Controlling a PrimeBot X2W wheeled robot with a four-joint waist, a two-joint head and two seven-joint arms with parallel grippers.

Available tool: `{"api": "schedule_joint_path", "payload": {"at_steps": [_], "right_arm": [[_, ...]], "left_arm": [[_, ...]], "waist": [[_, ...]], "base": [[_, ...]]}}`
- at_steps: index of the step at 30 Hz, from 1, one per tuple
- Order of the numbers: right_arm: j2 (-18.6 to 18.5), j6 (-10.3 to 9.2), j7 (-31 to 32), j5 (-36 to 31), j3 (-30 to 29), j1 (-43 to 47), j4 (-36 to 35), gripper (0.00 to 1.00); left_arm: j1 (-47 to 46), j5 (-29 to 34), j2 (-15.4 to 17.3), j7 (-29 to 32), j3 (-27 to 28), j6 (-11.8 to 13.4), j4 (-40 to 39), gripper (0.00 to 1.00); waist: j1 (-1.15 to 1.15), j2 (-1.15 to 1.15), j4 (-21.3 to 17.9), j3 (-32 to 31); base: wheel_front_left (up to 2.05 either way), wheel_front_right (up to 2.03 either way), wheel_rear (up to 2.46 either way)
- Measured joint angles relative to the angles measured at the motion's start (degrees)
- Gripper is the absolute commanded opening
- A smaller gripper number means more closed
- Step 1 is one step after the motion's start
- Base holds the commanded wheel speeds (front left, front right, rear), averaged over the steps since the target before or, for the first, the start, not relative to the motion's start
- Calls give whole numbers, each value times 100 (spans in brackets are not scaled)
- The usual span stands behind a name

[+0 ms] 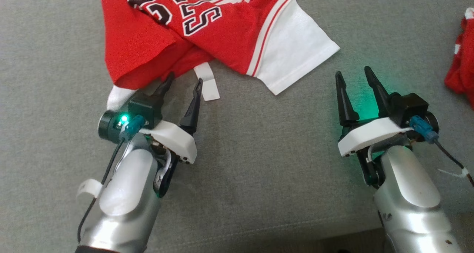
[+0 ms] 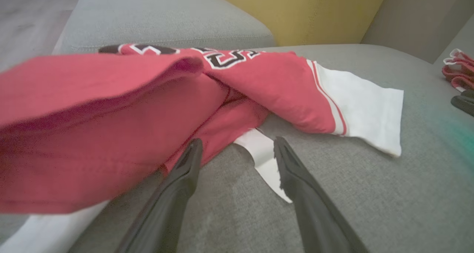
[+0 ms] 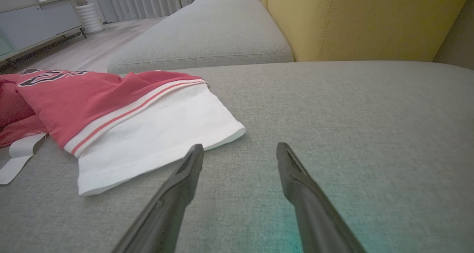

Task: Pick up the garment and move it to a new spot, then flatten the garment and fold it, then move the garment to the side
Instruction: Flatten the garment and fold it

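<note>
The garment is a red jersey with white sleeves and black-and-white numbers, lying crumpled on the grey sofa seat. My left gripper stands open right at the near red edge, nothing between its fingers. In the left wrist view the garment bulges over the left fingertip, and a white label strip lies between the open left gripper tips. My right gripper is open over bare cushion, to the right of the white sleeve. The right wrist view has that sleeve left of the open right gripper.
Another red-and-white cloth lies at the right edge of the seat. A yellow back cushion rises behind the seat, and a second grey cushion adjoins it. Floor and a low cabinet lie beyond.
</note>
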Motion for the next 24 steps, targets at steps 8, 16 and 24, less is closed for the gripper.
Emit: {"api": "schedule_joint_path", "payload": {"at_steps": [8,16,24], "right_arm": [[0,0,0,0,-5,0,-1,100],[0,0,0,15,-1,-6,-11,100],[1,0,0,14,-87,-8,-14,100]], "left_arm": [[-11,-86,-1,0,-137,31,164,100],[-158,-186,1,-2,-255,-29,471,100],[-320,-456,5,-8,-573,-105,673,0]], "waist": [[0,0,-189,101],[0,0,-324,165],[0,0,-287,137]], "base": [[0,0,0],[0,0,0],[0,0,0]]}}
